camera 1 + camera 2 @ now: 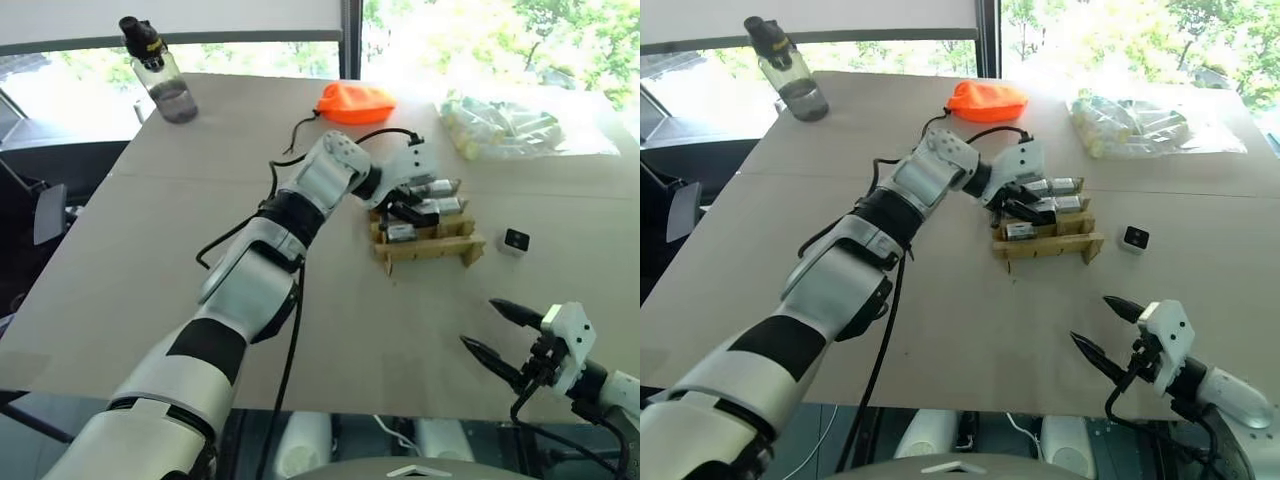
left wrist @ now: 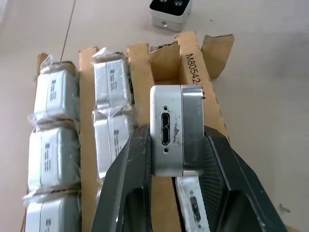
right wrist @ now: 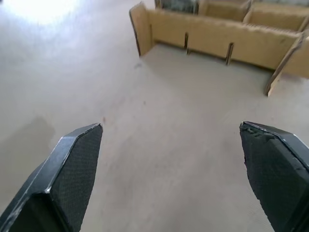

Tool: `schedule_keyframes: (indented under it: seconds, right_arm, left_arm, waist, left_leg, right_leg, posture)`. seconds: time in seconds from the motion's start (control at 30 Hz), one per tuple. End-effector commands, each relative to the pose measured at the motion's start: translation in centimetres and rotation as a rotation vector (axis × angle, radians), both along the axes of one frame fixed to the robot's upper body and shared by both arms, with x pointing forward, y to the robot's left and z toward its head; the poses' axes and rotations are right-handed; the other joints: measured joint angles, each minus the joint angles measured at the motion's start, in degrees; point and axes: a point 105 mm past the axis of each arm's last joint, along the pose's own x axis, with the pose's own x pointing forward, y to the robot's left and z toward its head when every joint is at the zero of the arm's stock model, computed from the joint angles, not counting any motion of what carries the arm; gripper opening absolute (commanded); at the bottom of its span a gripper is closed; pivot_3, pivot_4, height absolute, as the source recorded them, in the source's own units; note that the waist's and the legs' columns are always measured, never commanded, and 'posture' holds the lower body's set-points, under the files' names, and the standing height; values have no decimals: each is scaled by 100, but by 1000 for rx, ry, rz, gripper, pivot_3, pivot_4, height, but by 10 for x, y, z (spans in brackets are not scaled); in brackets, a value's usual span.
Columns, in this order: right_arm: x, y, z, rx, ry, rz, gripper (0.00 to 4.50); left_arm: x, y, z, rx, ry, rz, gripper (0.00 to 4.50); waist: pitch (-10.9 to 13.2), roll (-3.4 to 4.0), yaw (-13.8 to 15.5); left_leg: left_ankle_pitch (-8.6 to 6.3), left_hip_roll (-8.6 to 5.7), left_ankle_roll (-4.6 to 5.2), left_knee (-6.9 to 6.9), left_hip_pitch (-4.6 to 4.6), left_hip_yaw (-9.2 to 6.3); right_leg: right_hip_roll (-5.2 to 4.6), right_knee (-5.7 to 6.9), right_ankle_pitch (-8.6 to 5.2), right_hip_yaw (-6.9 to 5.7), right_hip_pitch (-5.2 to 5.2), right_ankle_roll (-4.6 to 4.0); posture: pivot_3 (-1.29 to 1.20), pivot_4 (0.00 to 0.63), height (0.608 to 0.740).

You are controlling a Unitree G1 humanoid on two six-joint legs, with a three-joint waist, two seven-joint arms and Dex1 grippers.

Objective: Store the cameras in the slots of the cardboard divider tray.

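One camera (image 2: 175, 130) sits clamped in the left gripper (image 2: 176, 159) over the cardboard divider tray (image 1: 425, 245), seemingly mid-table, while the right gripper (image 1: 495, 330) gapes empty near the front edge.

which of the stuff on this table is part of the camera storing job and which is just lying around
Part of the job:
- cardboard divider tray, some slots already filled
- camera held in the left pincer over the tray
- loose camera on the table beside the tray

Just lying about:
- water bottle
- orange pouch
- clear plastic bag
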Motion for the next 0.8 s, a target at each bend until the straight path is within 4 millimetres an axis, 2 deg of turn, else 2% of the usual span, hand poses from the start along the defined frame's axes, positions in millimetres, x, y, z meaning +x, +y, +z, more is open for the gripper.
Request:
schedule_keyframes:
  seconds: [0.03, 0.27, 0.57, 0.8]
  right_arm:
    - [-2, -5, 12, 1, -93, -10, 4500]
    - [5, -8, 18, 42, -182, -58, 4500]
    - [14, -17, 15, 15, -256, -140, 4500]
    - [12, -19, 13, 20, -276, -157, 4500]
  left_arm:
    - [1, -5, 8, 6, -33, -13, 750]
    - [4, 4, -23, 141, -58, 31, 750]
    - [3, 5, -38, 173, -36, 94, 750]
    - [9, 18, -42, 226, -43, 157, 750]
  waist:
    - [0, -1, -34]
    - [-8, -12, -77]
    - [-42, -44, -75]
    - [-55, -44, -77]
  left_leg:
    - [-1, 0, 2, 0, -1, 0]
    - [-3, 0, 5, 1, 6, 1]
    - [-4, 1, 7, 3, 16, -2]
    - [-4, 2, 7, 4, 20, -1]
  right_leg:
    - [0, 0, 1, 1, 0, -2]
    - [-1, 3, 10, 3, 2, -17]
    - [-1, 7, 10, 3, 12, -18]
    - [-1, 10, 10, 5, 15, -18]
  posture:
    - [0, 150, 726]
    - [0, 150, 726]
    - [0, 150, 726]
    - [0, 150, 726]
